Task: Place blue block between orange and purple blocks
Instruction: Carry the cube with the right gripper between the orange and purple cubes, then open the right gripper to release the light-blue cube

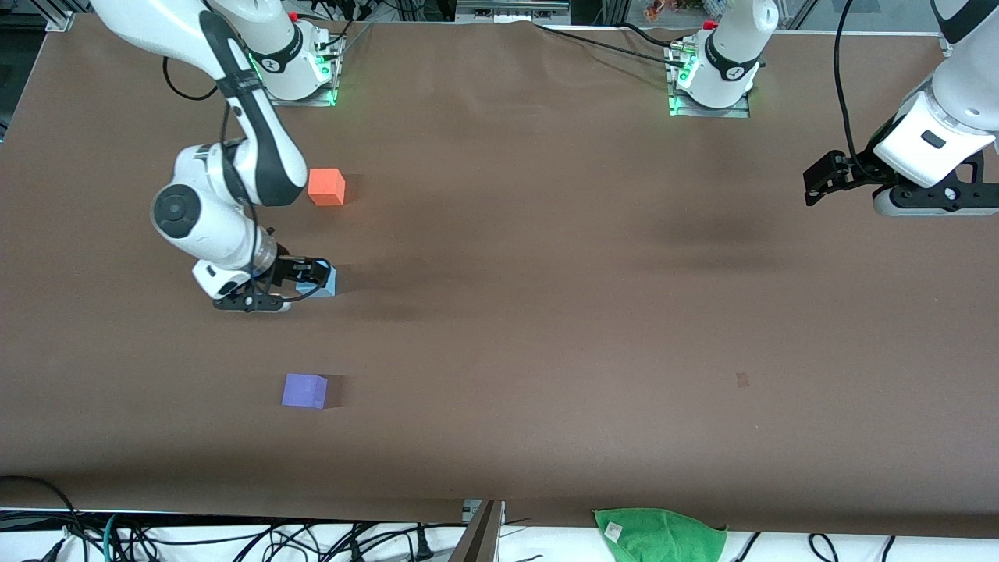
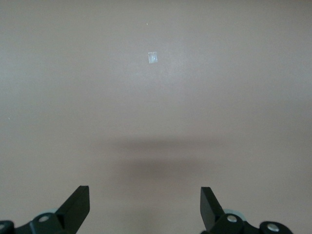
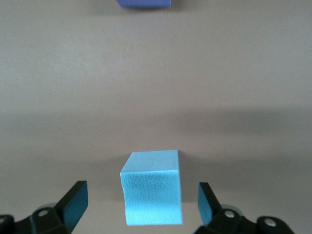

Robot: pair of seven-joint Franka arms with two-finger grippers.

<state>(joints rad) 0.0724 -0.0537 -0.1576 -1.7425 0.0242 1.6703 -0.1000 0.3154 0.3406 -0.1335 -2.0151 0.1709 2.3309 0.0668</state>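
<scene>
The blue block (image 1: 325, 282) sits on the brown table between the orange block (image 1: 326, 187), which is farther from the front camera, and the purple block (image 1: 304, 390), which is nearer. My right gripper (image 1: 314, 275) is above the blue block and open. In the right wrist view the blue block (image 3: 152, 194) appears between the fingers of my right gripper (image 3: 141, 201) with a gap on each side. The purple block's edge (image 3: 144, 3) shows farther off. My left gripper (image 1: 817, 184) waits open and empty over the left arm's end of the table (image 2: 145, 200).
A green cloth (image 1: 659, 535) lies past the table's front edge. A small pale mark (image 2: 152, 57) is on the table under the left gripper. Cables hang along the front edge.
</scene>
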